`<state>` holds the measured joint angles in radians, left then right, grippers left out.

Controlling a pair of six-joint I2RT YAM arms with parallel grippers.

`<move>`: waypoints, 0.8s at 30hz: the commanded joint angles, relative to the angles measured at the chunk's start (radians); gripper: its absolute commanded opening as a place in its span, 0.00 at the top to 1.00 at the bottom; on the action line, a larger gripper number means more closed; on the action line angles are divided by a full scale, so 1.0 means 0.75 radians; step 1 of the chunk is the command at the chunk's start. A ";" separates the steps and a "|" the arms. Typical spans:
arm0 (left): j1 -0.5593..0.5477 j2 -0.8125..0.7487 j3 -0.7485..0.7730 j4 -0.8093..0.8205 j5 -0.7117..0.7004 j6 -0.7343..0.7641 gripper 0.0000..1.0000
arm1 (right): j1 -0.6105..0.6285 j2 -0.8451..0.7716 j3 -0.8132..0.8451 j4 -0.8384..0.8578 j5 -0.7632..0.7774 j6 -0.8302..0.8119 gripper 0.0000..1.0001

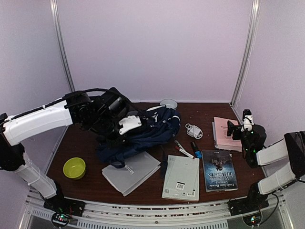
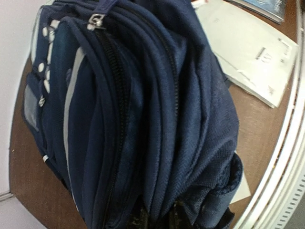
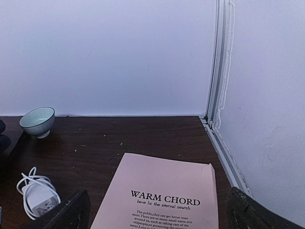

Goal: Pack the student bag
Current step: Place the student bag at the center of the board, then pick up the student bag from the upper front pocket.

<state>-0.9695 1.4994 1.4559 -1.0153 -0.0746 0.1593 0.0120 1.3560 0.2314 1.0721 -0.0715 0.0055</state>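
Two grippers of mine are at work over a dark brown table (image 1: pixel 86 143). At the lower left of the overhead view a lime-green bowl (image 1: pixel 74 168) sits by itself. Right of it, just left of centre, the student bag (image 1: pixel 147 129) lies slumped on its side, navy with pale stripes and its zips running along the top.

My left gripper (image 2: pixel 158 217) is at the bag's left end. In the wrist view my dark fingers (image 2: pixel 140 218) show only at the bottom edge, drawn close together. They seem to pinch a fold of the navy fabric, though that corner is too dark to be sure.

Below the bag a grey book (image 1: pixel 131 172) has its upper edge tucked under the fabric. Above the bag, by the back wall, stands a small pale bowl (image 1: pixel 168 103). Right of the bag lie a few pens (image 1: pixel 183 149), with a white booklet (image 1: pixel 181 177) below them and a white charger (image 1: pixel 194 130) with a coiled cable above. Further right lies a dark-covered book (image 1: pixel 219 170), then a pink book (image 3: pixel 162 181) titled WARM CHORD.

My right gripper (image 3: pixel 159 212) hangs over the pink book's near end, its fingers (image 3: pixel 66 214) spread wide with nothing between them.
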 commanded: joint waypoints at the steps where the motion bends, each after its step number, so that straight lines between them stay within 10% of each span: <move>1: -0.149 -0.036 -0.047 0.082 0.319 -0.014 1.00 | 0.009 0.005 0.021 0.038 -0.003 -0.003 0.00; 4: -0.198 -0.010 -0.041 0.042 0.495 0.002 0.28 | 0.009 -0.028 0.006 0.047 0.008 0.009 0.00; 6: -0.204 -0.020 -0.012 0.024 0.563 0.005 0.03 | 0.009 -0.131 -0.002 -0.027 -0.007 -0.003 0.00; 10: -0.205 -0.101 -0.006 0.134 0.496 0.006 0.02 | 0.009 -0.478 0.138 -0.539 -0.087 0.130 0.01; 16: -0.113 -0.079 -0.009 0.267 0.143 -0.138 0.02 | 0.105 -0.681 0.363 -0.913 -0.787 0.423 0.29; 24: 0.065 -0.113 -0.145 0.336 0.148 -0.300 0.02 | 0.939 -0.653 0.498 -1.504 -0.607 0.109 0.35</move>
<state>-0.9245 1.4448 1.3991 -0.8246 0.0612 -0.0025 0.4957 0.8211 0.5667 0.2348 -0.5499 0.1867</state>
